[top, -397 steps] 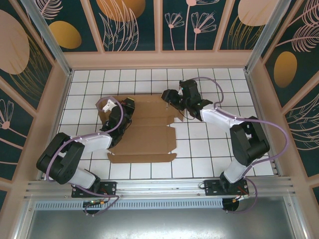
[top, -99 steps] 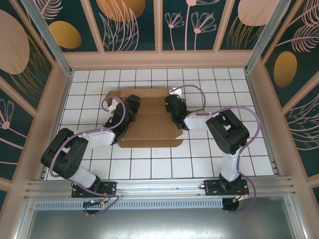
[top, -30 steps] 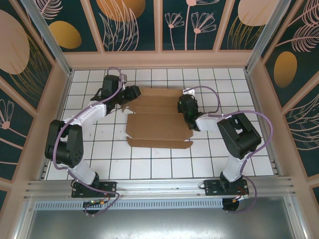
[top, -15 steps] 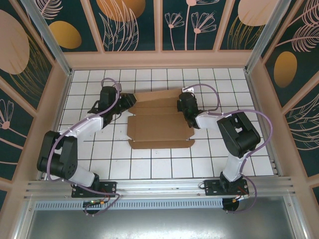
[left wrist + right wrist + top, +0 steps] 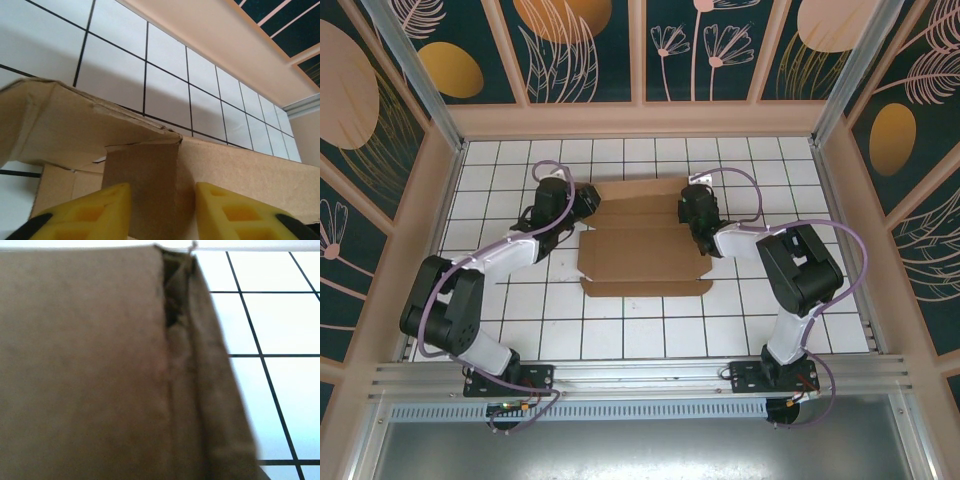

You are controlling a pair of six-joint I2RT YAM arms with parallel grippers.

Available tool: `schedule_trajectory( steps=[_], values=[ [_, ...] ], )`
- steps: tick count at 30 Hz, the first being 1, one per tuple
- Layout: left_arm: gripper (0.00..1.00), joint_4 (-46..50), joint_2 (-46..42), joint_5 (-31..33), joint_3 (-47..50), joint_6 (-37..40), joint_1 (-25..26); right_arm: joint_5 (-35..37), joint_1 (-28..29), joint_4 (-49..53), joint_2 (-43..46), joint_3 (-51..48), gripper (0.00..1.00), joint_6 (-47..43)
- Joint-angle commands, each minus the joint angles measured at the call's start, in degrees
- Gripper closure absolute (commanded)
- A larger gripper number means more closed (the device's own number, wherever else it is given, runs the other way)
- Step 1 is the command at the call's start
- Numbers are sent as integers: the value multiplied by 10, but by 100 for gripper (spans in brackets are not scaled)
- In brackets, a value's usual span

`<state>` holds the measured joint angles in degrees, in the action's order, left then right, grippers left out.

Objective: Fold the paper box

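The paper box [image 5: 640,255] lies partly folded in the middle of the white tiled table, a brown cardboard sheet with raised back panels. My left gripper [image 5: 583,207] is at its back left corner. In the left wrist view that gripper [image 5: 162,212] is open, its yellow fingers [image 5: 85,212] either side of an upright cardboard flap [image 5: 142,185]. My right gripper [image 5: 694,212] presses against the box's right end. In the right wrist view there is close, blurred cardboard [image 5: 85,365] with a folded edge, and its fingers are hidden.
The tiled table [image 5: 620,335] is closed in by dark, plant-patterned walls in beige frames [image 5: 640,120] at the back and on both sides. A metal rail [image 5: 640,378] runs along the near edge by the arm bases. Bare tiles lie in front of the box.
My left arm has turned its gripper at the box's left back corner. The box has shifted slightly to the right. The right gripper has stayed at the right end.
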<state>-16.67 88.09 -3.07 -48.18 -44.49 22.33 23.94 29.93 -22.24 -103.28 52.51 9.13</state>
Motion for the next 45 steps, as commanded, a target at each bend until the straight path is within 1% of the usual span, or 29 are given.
schedule_trajectory(
  steps=[1, 4, 6, 8, 9, 11, 15, 19, 22, 25, 28, 30, 32, 34, 35, 37, 39, 41, 45],
  values=[
    [57, 97, -39, 37, 36, 12, 8, -2, -4, 55, -10, 7, 100, 17],
    [48, 83, -89, 34, 20, 10, 3, 0, -6, 55, -6, 7, 100, 20],
    [43, 54, -108, 3, 17, -1, -8, 0, -7, 58, -6, 11, 100, 24],
    [41, 19, -122, -34, 25, -28, -23, 0, -7, 58, -4, 11, 100, 28],
    [41, 5, -130, -51, 35, -45, -32, -1, -7, 60, -4, 13, 100, 30],
    [42, -24, -150, -59, 55, -62, -40, -1, -8, 62, 0, 13, 100, 30],
    [47, 4, -189, -9, 70, -40, -49, -4, -8, 63, 5, 11, 100, 28],
    [48, 23, -213, -6, 55, -13, -86, -9, -11, 67, 7, 10, 100, 24],
    [51, 73, -190, 14, 17, 15, -109, -16, -15, 68, 7, 11, 100, 20],
    [51, 133, -139, 60, -12, 26, -129, -26, -18, 71, 3, 14, 100, 10],
    [50, 85, -101, 53, 9, 55, -151, -45, -23, 79, -3, 21, 100, -4],
    [52, 69, -80, 42, 10, 73, -163, -58, -23, 86, -6, 25, 100, -15],
    [58, 77, -54, 27, -3, 100, -165, -67, -24, 94, -10, 31, 100, -21],
    [65, 92, -49, 2, -2, 94, -165, -70, -24, 102, -15, 38, 100, -23],
    [68, 85, -57, -13, 14, 78, -165, -72, -24, 106, -18, 42, 100, -24],
    [71, 56, -76, -36, 54, 56, -165, -74, -24, 108, -22, 43, 100, -23],
    [72, 54, -81, -18, 76, 53, -165, -81, -24, 104, -24, 41, 100, -22],
    [71, 62, -74, 0, 74, 58, -167, -87, -24, 104, -25, 42, 100, -22],
    [72, 50, -55, -23, 65, 66, -168, -96, -25, 108, -27, 45, 100, -26]
  ],
)
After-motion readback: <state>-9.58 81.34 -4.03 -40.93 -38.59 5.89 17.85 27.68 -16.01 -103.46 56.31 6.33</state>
